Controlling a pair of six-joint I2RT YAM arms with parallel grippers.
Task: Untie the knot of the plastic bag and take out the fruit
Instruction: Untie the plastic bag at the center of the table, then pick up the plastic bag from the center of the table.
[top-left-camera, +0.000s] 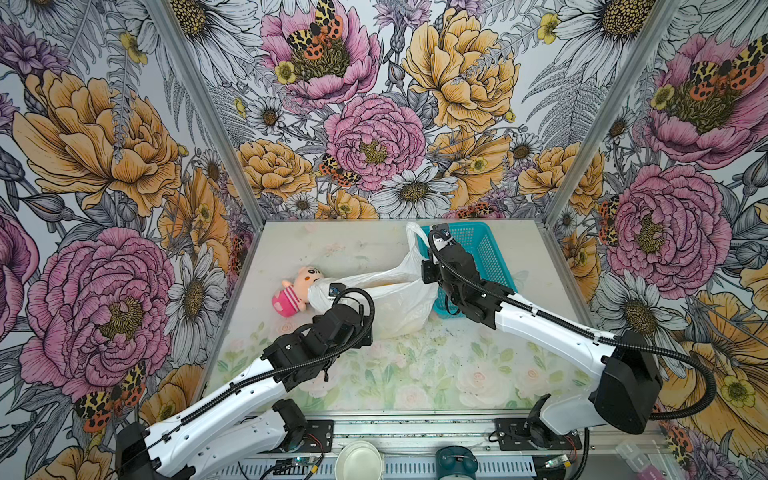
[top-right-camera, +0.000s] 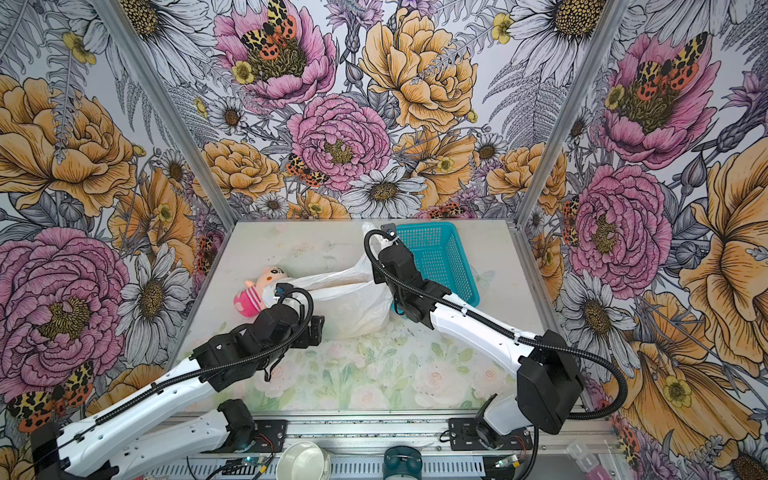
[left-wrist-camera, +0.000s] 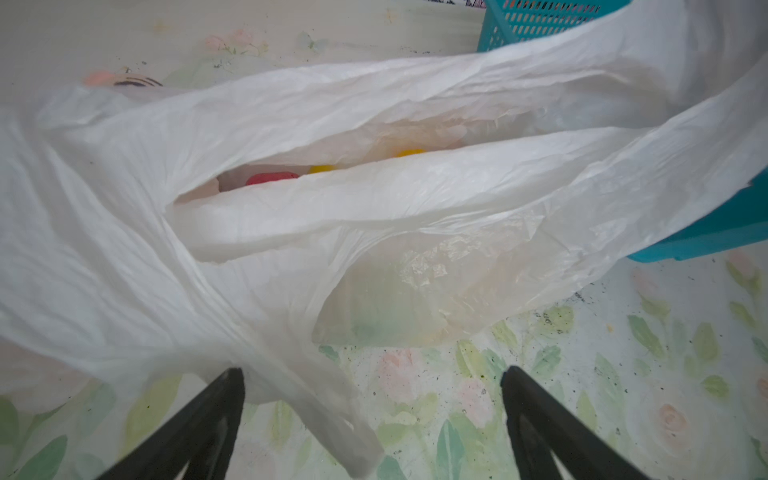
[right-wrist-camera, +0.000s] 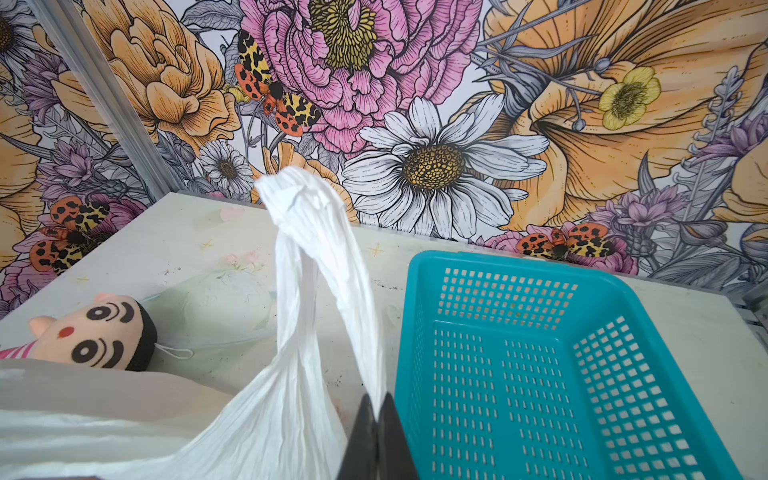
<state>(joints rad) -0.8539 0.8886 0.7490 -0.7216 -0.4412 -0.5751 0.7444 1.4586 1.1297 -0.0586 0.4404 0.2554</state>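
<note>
In both top views, flower-print walls (top-left-camera: 104, 166) enclose a faded floral table (top-left-camera: 415, 374), where a crinkly white plastic bag (top-left-camera: 399, 303) stretches between both arms. Left wrist view: the left gripper (left-wrist-camera: 372, 374) stands wide open just before the bag's parted mouth, with red and yellow fruit (left-wrist-camera: 272, 178) inside. Right wrist view: the right gripper (right-wrist-camera: 377, 405) pinches the bag's handle (right-wrist-camera: 316, 257), a teal basket (right-wrist-camera: 540, 374) just beside it.

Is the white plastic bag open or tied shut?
Open. The bag has a gap at its mouth, with red and yellow fruit showing inside.
</note>
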